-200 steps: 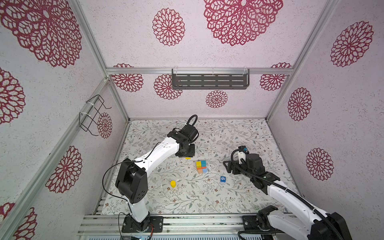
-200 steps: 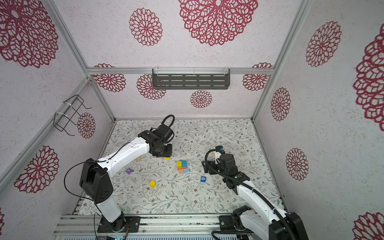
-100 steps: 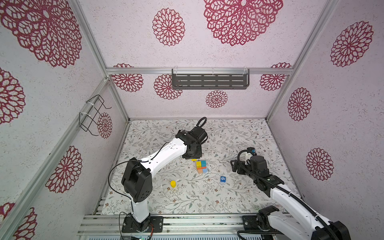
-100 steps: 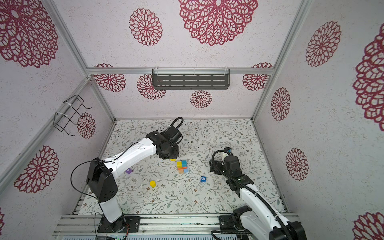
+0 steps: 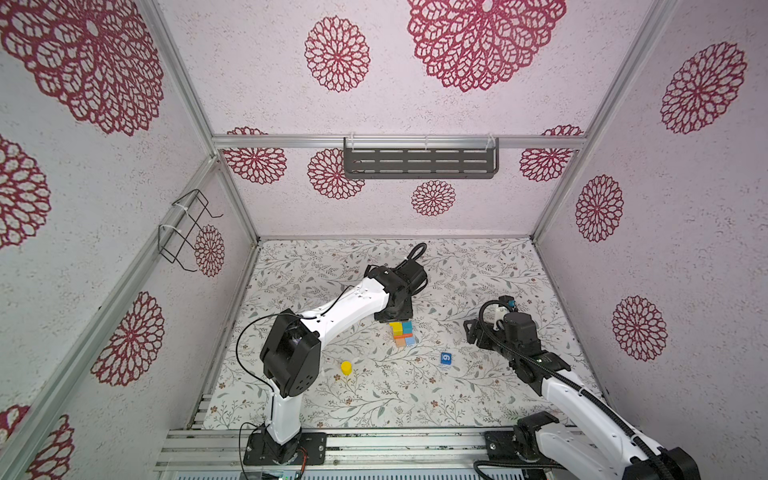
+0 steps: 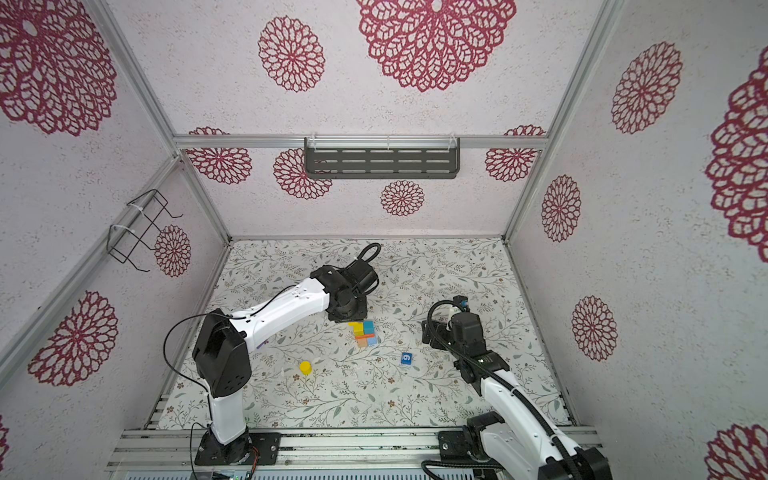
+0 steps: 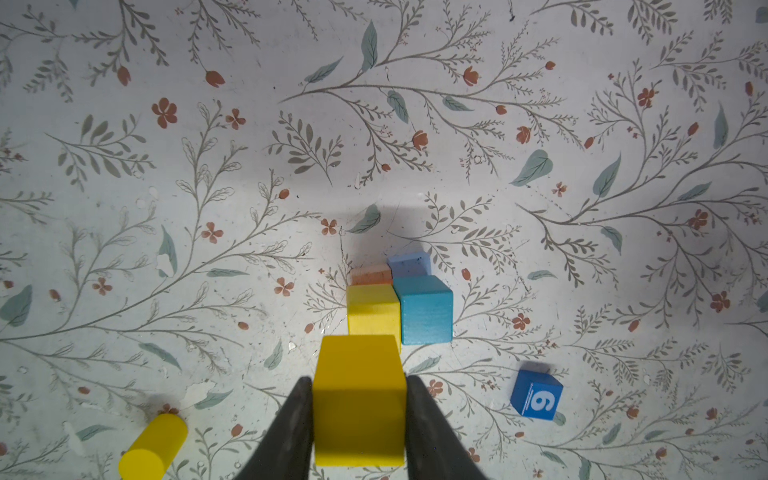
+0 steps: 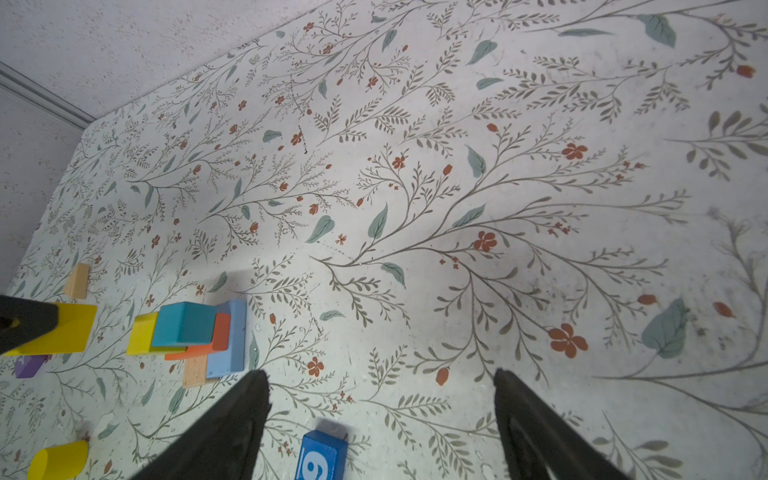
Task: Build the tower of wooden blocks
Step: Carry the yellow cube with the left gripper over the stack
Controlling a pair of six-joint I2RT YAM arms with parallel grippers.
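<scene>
Purple piece [image 8: 29, 365]: farthest left, mostly hidden, shape unclear.

Cylinder [image 5: 346, 368]: short, round, smooth yellow paint. It sits alone, well left of the tower.

My left gripper [image 7: 358, 379]: dark tapered fingers clamped on two flat sides of a yellow block [image 7: 359, 411], which is square-edged with matte paint. I hold it near the tower, with a gap between them in the right wrist view. In both top views my wrist covers the block.

Tower [image 5: 402, 332]: mid-mat and low.
- Bottom: a light-blue brick and a bare tan one with the grain showing, side by side.
- Middle: a thin orange slab across them.
- Top: a teal cube and a second yellow piece, touching, with crisp edges.

Blue cube [image 5: 445, 359]: painted, with a white numeral on one face. It sits by itself, right of the tower.

My right gripper [image 8: 378, 380]: jaws spread wide with only mat between them, right of the blue cube.

Mat [image 5: 374, 407]: pale, printed with grey-green sprigs and rust flowers, scuffed and chipped in spots.

Walls [image 5: 478, 216]: white and pebbled, with crimson lace rosettes. Aluminium rails [image 5: 291, 142] run along the seams.

Wire rack [image 5: 187, 228]: black, on the left wall.

Shelf [image 5: 419, 163]: dark and slotted, on the back wall.
</scene>
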